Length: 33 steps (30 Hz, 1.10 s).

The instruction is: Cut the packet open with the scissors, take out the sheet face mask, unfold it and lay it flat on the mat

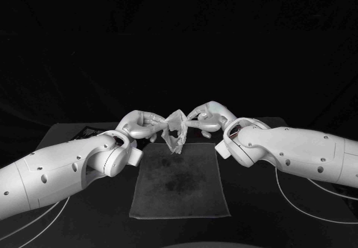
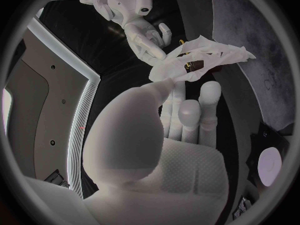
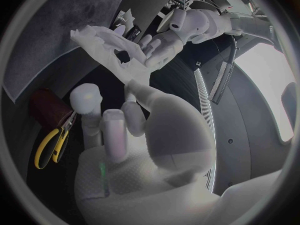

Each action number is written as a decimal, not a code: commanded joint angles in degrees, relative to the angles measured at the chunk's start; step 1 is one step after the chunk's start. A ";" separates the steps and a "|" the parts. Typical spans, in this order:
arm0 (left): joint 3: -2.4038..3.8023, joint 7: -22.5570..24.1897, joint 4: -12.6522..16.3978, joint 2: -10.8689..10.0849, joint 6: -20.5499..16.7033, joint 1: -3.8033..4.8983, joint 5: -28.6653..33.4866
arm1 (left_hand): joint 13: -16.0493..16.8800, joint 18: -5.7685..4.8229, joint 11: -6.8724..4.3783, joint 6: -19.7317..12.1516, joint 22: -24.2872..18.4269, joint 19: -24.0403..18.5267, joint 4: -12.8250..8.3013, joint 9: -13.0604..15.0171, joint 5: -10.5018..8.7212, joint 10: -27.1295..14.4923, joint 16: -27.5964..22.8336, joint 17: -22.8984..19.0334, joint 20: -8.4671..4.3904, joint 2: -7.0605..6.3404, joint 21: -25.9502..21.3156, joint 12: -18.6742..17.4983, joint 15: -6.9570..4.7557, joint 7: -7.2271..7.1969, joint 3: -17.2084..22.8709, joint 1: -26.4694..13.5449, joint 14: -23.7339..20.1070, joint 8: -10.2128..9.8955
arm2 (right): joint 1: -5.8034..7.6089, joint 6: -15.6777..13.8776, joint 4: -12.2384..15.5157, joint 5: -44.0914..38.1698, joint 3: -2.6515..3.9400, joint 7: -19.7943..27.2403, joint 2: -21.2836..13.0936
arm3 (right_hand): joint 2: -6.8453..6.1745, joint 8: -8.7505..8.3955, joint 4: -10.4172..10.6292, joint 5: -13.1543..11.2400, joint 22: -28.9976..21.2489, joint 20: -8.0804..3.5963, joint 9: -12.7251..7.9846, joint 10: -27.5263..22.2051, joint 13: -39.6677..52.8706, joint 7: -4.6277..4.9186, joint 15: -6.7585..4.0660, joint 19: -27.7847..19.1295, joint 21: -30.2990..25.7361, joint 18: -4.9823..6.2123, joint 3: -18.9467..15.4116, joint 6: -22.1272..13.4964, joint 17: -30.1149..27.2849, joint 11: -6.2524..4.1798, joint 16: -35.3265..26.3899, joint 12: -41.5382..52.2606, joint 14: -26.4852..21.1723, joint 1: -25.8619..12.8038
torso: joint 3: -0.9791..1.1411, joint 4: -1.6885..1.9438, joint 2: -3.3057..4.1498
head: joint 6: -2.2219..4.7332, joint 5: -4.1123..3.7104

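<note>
Above the far end of the grey mat, the robot's left hand and right hand are meeting almost fingertip to fingertip. Each is pinching an edge of the white sheet face mask, apparently lifting it clear of the table so that it can be drawn open before laying. The mask is hanging only partly unfolded, with its long axis running up and down and its lower end pointing at the mat's far edge. The mat is lying lengthwise away from the robot.

From behind the left wrist, the thumb is nipping the mask's near edge against a finger while the other fingers are standing straight beside it. The crumpled sheet is reaching across to the right hand, which is gripping the opposite side, with the mat lying beyond.

From behind the right wrist, the thumb and a finger are pinching the sheet's edge, the remaining fingers upright and apart. The mask is spreading toward the left hand, with a cut-out opening showing in it. The yellow-handled scissors are lying on the table beside a dark red object, well apart from the mask, seemingly set aside with the cutting done.
</note>
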 commanded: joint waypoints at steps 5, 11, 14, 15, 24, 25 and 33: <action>0.12 -2.11 -0.45 -0.52 2.16 1.37 -2.74 | 0.41 -0.46 -0.02 0.12 0.55 0.12 -0.71 2.82 0.21 0.62 1.43 3.91 0.03 -0.55 0.69 -0.51 0.03 -0.14 1.88 -1.59 2.19 0.46 | 0.48 3.52 -0.45 -2.18 0.06 -0.49 -0.89 | 0.43 1.17 -0.15 0.23 2.87 0.02 1.59 1.24 0.02 0.00 -0.34 0.16 -0.26 0.86 0.29 0.36 4.20 -0.78 0.40 0.11 3.79 -0.35 | 0.04 0.00 0.01 | -0.07 0.15; 0.13 -3.99 -0.87 -0.56 4.73 2.94 -5.58 | 0.63 -0.50 -0.01 0.11 0.90 0.14 -1.10 2.99 0.21 0.75 2.13 5.93 0.03 -0.75 1.05 -0.51 0.03 -0.13 2.53 -2.14 3.13 0.59 | 1.39 7.00 -1.41 -2.75 0.06 -0.53 -1.24 | 0.31 1.21 -0.22 0.23 2.81 0.02 1.62 1.04 -0.34 0.00 -0.33 0.05 -0.55 0.91 0.39 0.26 3.87 -0.78 0.22 -0.25 3.71 -0.45 | 0.00 -0.05 0.00 | -0.06 0.09; 0.12 -4.94 -1.05 -0.47 6.17 3.90 -6.92 | 0.68 -0.50 -0.01 0.10 0.92 0.09 -1.16 3.04 0.21 0.78 2.24 6.13 0.04 -0.77 1.07 -0.51 0.04 -0.13 2.65 -2.29 3.22 0.62 | 1.77 8.84 -1.75 -3.22 0.06 -0.53 -1.29 | 0.27 1.22 -0.28 0.23 2.80 0.02 1.64 0.92 -0.50 0.02 -0.32 0.00 -0.64 0.91 0.50 0.14 3.79 -0.77 0.17 -0.45 3.68 -0.50 | 0.01 -0.03 0.00 | -0.01 0.12; 0.12 -5.36 -1.13 -0.42 6.80 4.32 -7.45 | 0.69 -0.51 -0.01 0.09 0.96 0.12 -1.17 3.05 0.21 0.78 2.27 6.21 0.04 -0.78 1.11 -0.51 0.04 -0.13 2.67 -2.34 3.25 0.63 | 1.91 9.45 -1.86 -3.54 0.06 -0.53 -1.29 | 0.27 1.22 -0.28 0.23 2.80 0.02 1.64 0.92 -0.50 0.02 -0.32 0.00 -0.64 0.91 0.50 0.14 3.79 -0.77 0.17 -0.45 3.68 -0.50 | 0.02 -0.03 -0.01 | -0.01 0.12; 0.11 -8.31 -1.77 -0.34 11.37 7.23 -11.44 | 0.73 -0.50 -0.02 0.07 0.97 0.07 -1.21 3.09 0.21 0.80 2.31 6.17 0.05 -0.82 1.12 -0.50 0.04 -0.13 2.75 -2.47 3.23 0.65 | 3.09 12.42 -2.93 -5.12 0.06 -0.15 -1.21 | 0.20 1.28 -0.54 0.23 2.60 0.05 1.76 0.12 -1.64 0.20 -0.23 -0.45 -1.66 1.05 1.03 -0.45 3.05 -0.63 -0.28 -1.73 3.45 -0.67 | 0.04 0.01 0.00 | 0.10 0.27; 0.11 -8.52 -1.86 -0.37 11.89 7.50 -11.92 | 0.73 -0.50 -0.02 0.07 0.97 0.07 -1.21 3.09 0.21 0.80 2.31 6.17 0.05 -0.82 1.12 -0.50 0.04 -0.13 2.75 -2.47 3.23 0.65 | 3.30 13.06 -3.10 -5.31 0.06 0.05 -1.21 | 0.19 1.28 -0.55 0.23 2.57 0.06 1.77 0.03 -1.77 0.23 -0.21 -0.51 -1.79 1.06 1.08 -0.52 2.95 -0.61 -0.34 -1.88 3.42 -0.69 | 0.04 0.00 -0.01 | 0.12 0.28; 0.11 -9.13 -3.15 -0.52 16.16 9.49 -16.69 | 0.76 -0.52 -0.02 -0.01 1.04 0.07 -1.23 3.13 0.20 0.76 2.36 6.21 0.06 -0.85 1.18 -0.53 0.05 -0.11 2.81 -2.62 3.22 0.66 | 5.06 17.55 -3.96 -12.34 0.06 0.39 -1.31 | 0.11 1.33 -0.72 0.22 2.64 0.11 1.84 -0.10 -1.82 0.32 -0.13 -0.54 -1.68 1.02 1.27 -0.81 3.00 -0.52 -0.34 -2.06 3.41 -0.72 | 0.00 -0.04 0.03 | 0.18 0.22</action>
